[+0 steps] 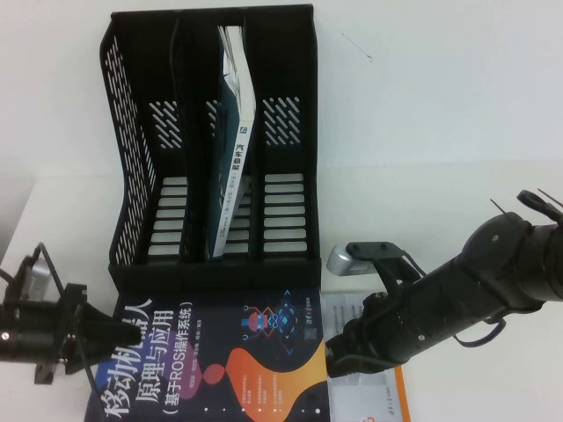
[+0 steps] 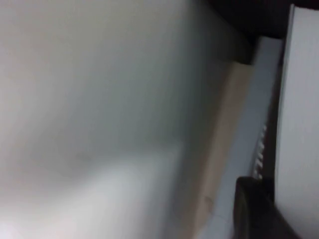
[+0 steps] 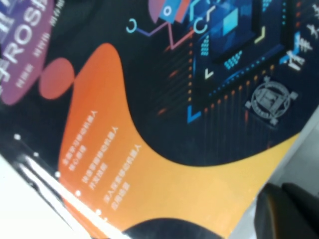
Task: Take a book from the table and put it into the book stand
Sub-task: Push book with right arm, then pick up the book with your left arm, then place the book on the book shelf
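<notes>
Book lies low-centre, cut off by the frame's bottom edge; left gripper and right gripper flank it, left closed on its edge, right closed on nothing.

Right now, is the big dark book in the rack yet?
Not yet. The book lies flat on another book in front of the book stand. The left gripper is at its left edge, the right gripper at its right edge. A teal book fills the middle slot. Lifting and slotting remain.
</notes>
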